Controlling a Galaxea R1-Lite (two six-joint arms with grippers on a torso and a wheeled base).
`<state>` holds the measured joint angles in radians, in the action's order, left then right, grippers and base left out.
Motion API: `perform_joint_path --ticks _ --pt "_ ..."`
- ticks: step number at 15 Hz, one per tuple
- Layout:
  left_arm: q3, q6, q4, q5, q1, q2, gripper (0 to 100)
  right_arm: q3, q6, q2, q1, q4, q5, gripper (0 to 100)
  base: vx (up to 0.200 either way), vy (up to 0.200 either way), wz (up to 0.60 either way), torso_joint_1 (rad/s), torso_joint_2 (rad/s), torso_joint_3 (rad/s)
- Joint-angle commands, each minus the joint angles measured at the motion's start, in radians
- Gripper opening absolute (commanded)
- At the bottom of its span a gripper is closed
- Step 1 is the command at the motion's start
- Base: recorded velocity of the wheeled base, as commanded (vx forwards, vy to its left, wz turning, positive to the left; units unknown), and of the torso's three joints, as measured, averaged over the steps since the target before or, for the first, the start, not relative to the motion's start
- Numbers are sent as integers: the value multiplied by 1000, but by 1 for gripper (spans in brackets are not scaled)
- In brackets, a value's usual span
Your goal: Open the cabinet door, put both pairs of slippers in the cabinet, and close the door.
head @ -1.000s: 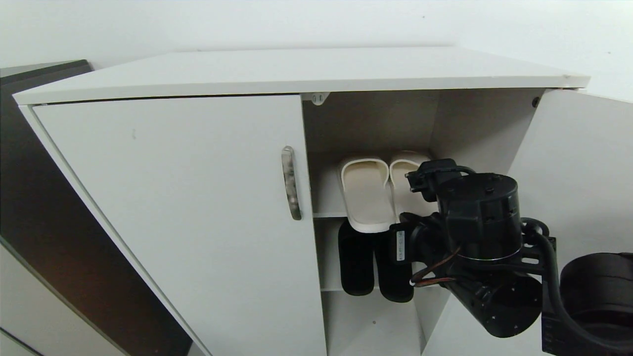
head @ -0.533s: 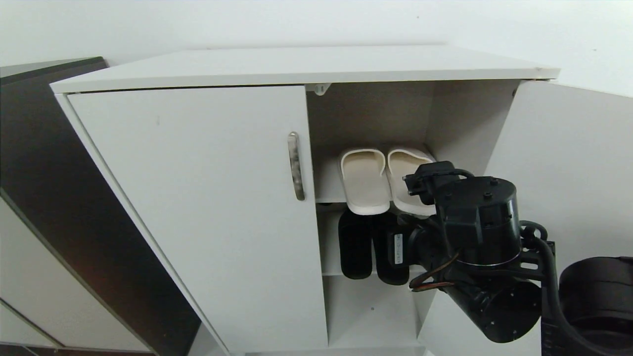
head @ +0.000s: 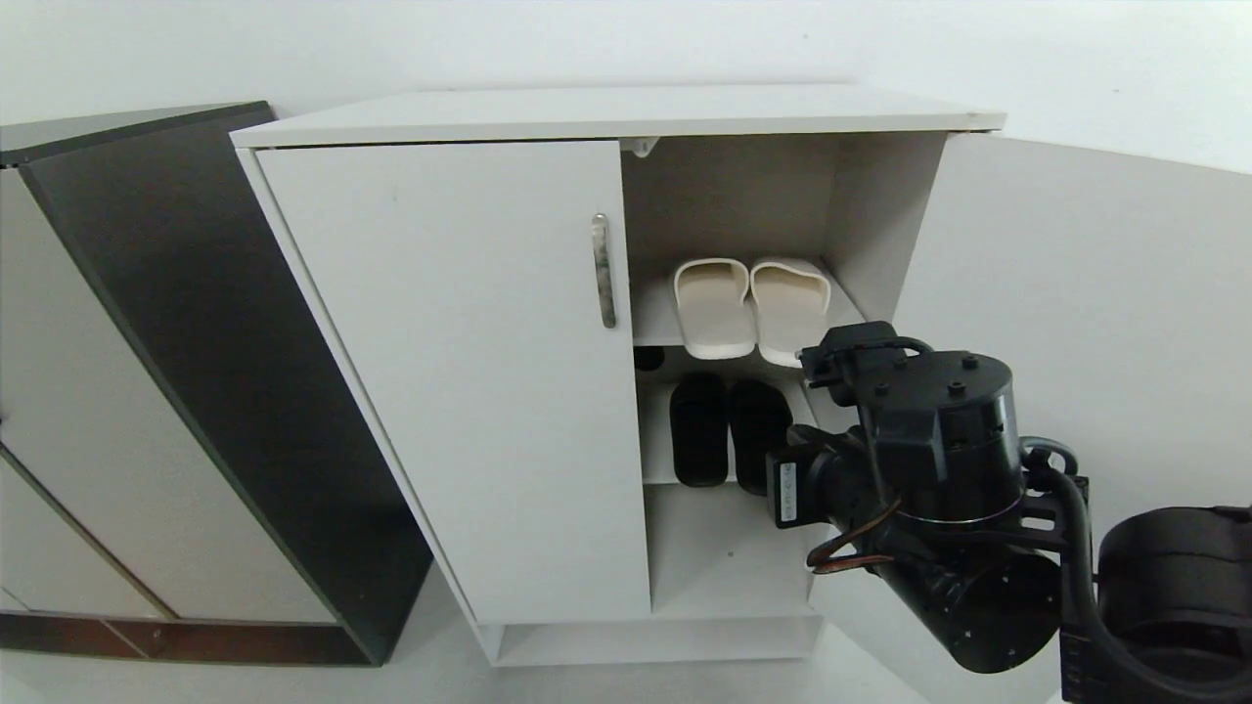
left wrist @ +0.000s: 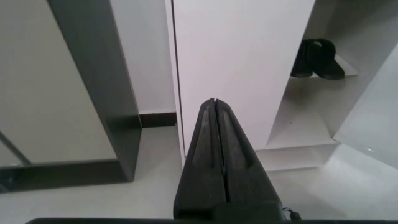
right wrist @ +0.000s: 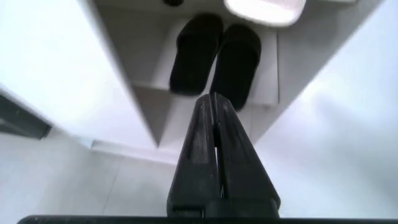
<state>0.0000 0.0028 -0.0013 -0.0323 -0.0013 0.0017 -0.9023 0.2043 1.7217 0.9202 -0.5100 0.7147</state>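
The white cabinet (head: 606,112) has its left door (head: 460,372) shut and its right door (head: 1076,293) swung wide open. A white pair of slippers (head: 748,305) lies on the upper shelf. A black pair (head: 729,430) lies on the shelf below. My right arm's wrist (head: 929,430) hangs in front of the open compartment, low and to the right. The right gripper (right wrist: 214,102) is shut and holds nothing, a short way out from the black slippers (right wrist: 214,59). The left gripper (left wrist: 215,106) is shut and empty, facing the closed door (left wrist: 236,56) from a distance.
A dark tall panel (head: 196,342) of another unit leans close to the cabinet's left side. The shut door carries a metal handle (head: 603,271). The bottom compartment (head: 724,557) is bare. Pale floor (head: 685,684) lies in front.
The whole head picture has shifted: the cabinet now looks smaller and farther off, so the camera has backed away. The slippers lie as before, and the right gripper is now clear of the shelves.
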Motion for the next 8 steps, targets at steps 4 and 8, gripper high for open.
perform_joint_path --ticks 4,8 --pt "0 0 0 0 0 0 0 6 0 6 2 -1 -1 0 -200 0 0 4 -1 2" --pt "0 0 0 0 0 0 0 22 -2 6 0 -4 -1 0 -150 0 0 1 1 4"
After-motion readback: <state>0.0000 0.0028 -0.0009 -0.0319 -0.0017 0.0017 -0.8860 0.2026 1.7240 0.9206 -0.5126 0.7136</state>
